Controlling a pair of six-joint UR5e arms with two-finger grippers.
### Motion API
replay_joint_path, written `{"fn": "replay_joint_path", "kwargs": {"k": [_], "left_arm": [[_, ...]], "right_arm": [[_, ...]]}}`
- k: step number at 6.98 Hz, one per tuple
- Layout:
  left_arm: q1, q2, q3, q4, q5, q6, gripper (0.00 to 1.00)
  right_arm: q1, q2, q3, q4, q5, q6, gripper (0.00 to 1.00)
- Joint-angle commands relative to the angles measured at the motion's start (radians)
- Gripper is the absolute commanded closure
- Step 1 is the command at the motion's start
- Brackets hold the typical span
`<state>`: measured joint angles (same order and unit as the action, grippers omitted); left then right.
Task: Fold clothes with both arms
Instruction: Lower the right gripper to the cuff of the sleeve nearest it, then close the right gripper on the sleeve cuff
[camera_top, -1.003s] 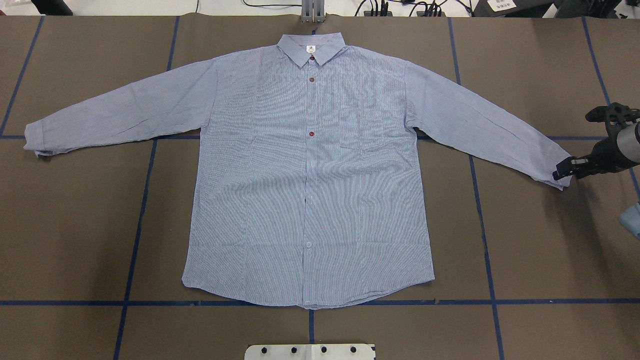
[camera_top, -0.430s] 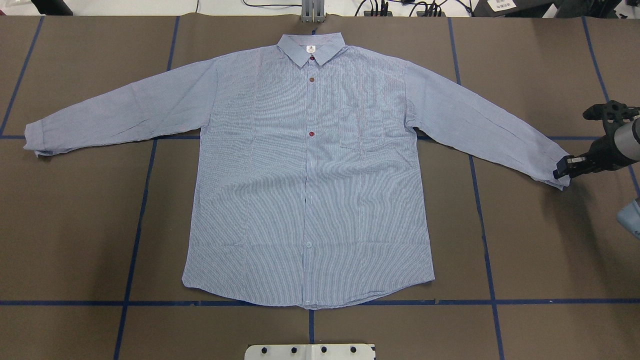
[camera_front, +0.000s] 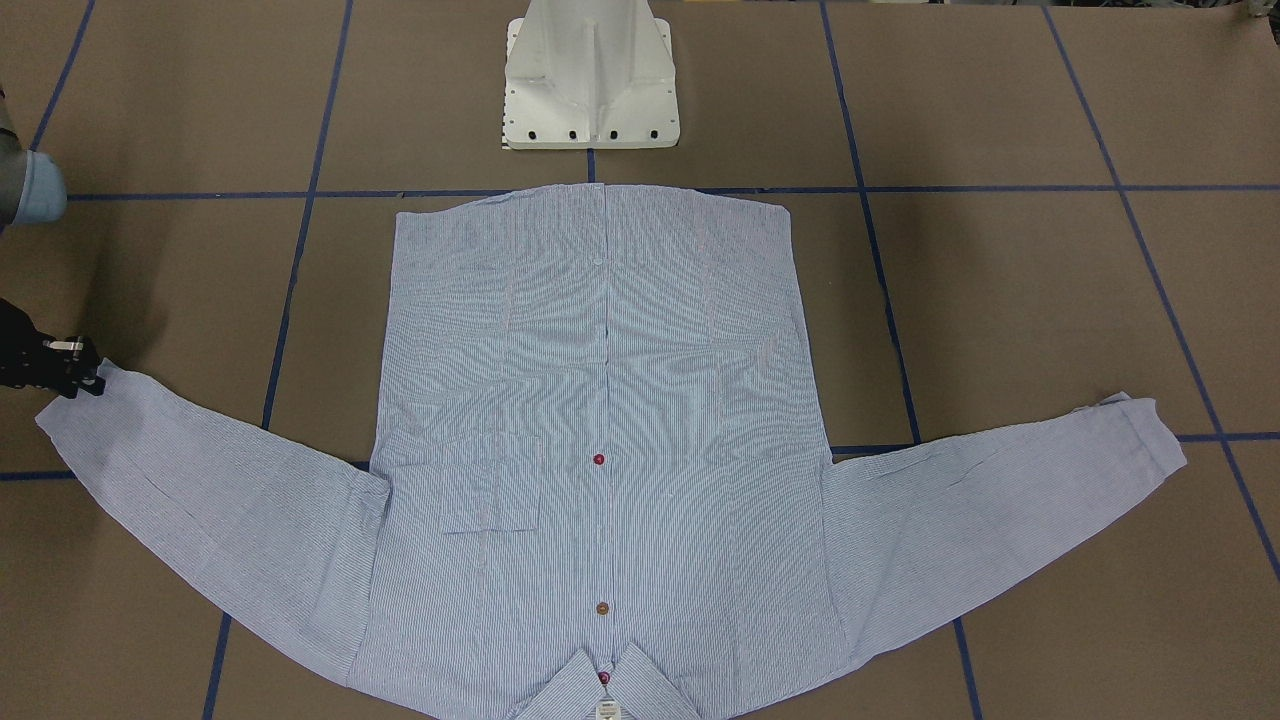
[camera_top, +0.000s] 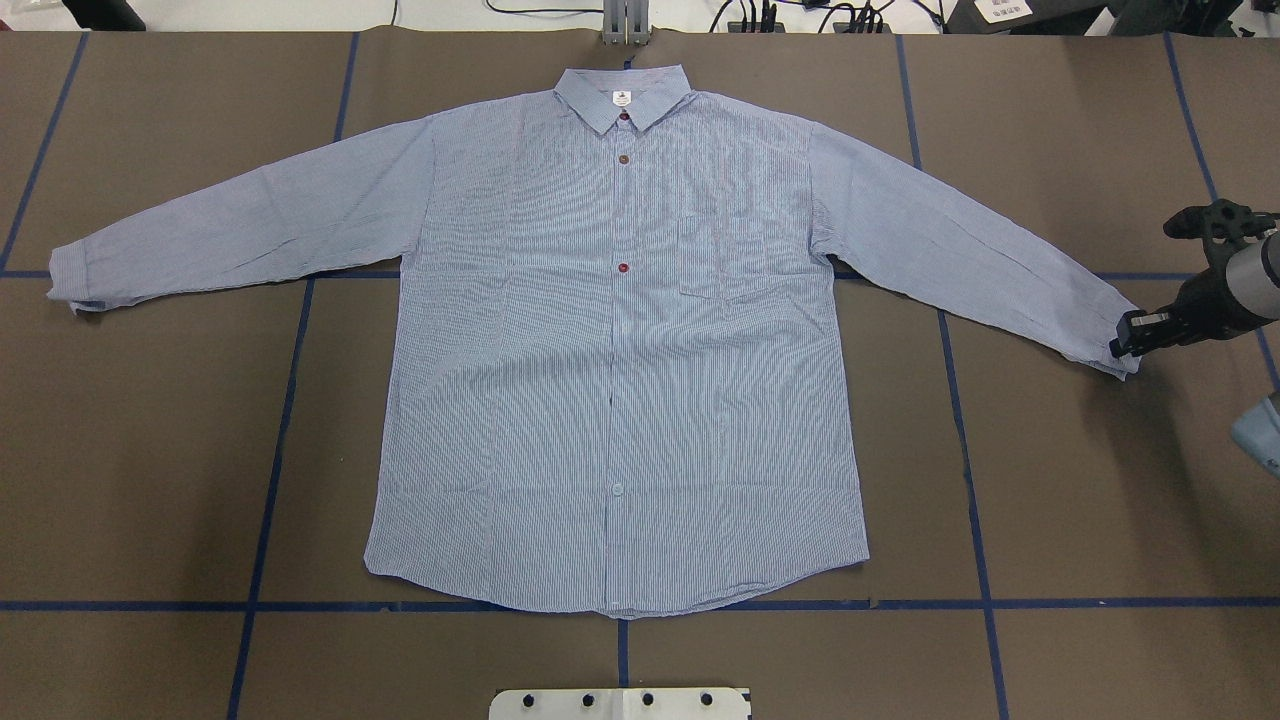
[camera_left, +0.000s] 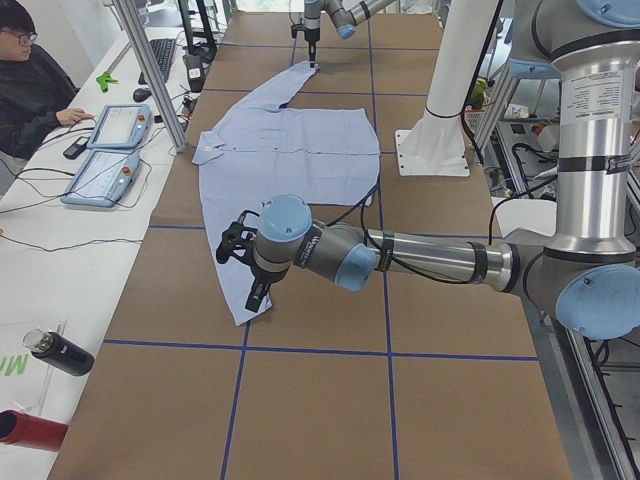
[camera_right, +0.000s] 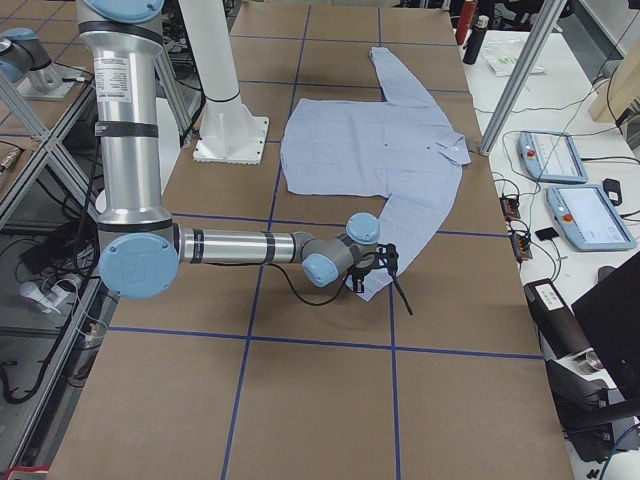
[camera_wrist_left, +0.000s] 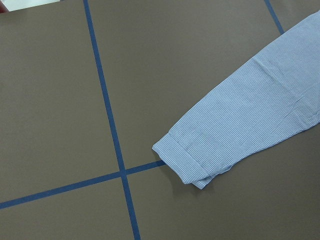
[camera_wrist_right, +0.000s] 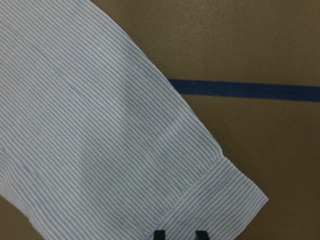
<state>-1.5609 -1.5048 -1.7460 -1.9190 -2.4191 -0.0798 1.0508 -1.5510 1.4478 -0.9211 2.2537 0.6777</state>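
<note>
At the tabletop's robot-side edge sits the white pedestal base plate (camera_top: 620, 703). Just beyond it is the hem of the light blue-and-white finely striped long-sleeved button-up shirt (camera_top: 620, 380). The shirt lies flat and face up in the middle of the brown paper-covered tabletop (camera_top: 1100, 500), which is crossed by blue tape lines. It is buttoned, with the chest pocket showing and both sleeves spread out and angled toward the two ends. At the right end the black two-finger right gripper (camera_top: 1124, 336) points down on the right sleeve's cuff (camera_wrist_right: 220, 200), at its outer edge. Seen from the wrist, its dark fingertips (camera_wrist_right: 159, 234) stand a little apart with flat striped cloth showing in the gap — nothing pinched between them. At the left end the black left gripper (camera_left: 257, 292) hangs above the other cuff (camera_wrist_left: 185, 164) — whether its jaws are apart or together I cannot tell. Farther off, the collar (camera_top: 622, 98) lies near the far edge, and past that edge a person (camera_left: 35, 90) sits at a white bench.
</note>
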Motion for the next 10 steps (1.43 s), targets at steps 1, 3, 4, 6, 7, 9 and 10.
{"fn": "replay_joint_path", "kwargs": {"k": [1,3,4,6,7,9,10], "left_arm": [[-0.001,0.000,-0.001,0.000,0.000,0.000,0.00],[-0.001,-0.003,-0.003,0.000,0.000,0.000,0.00],[-0.001,-0.006,-0.003,0.000,0.000,0.000,0.00],[0.001,-0.009,-0.003,0.000,0.000,0.000,0.00],[-0.001,-0.011,-0.003,0.000,0.000,0.000,0.00],[-0.001,-0.014,-0.003,0.000,0.000,0.000,0.00],[-0.001,-0.015,-0.004,0.001,0.000,-0.002,0.00]], "right_arm": [[0.000,-0.008,0.000,0.001,0.001,-0.001,0.64],[0.002,-0.003,-0.001,-0.001,0.000,-0.001,0.50],[0.009,0.000,0.000,0.001,-0.002,-0.013,0.49],[0.009,0.012,-0.010,-0.002,-0.009,-0.017,0.49],[0.011,0.017,-0.015,-0.007,-0.014,-0.033,0.50],[0.029,0.037,-0.015,-0.063,-0.034,-0.116,0.50],[0.035,0.051,-0.015,-0.100,-0.052,-0.163,0.50]]}}
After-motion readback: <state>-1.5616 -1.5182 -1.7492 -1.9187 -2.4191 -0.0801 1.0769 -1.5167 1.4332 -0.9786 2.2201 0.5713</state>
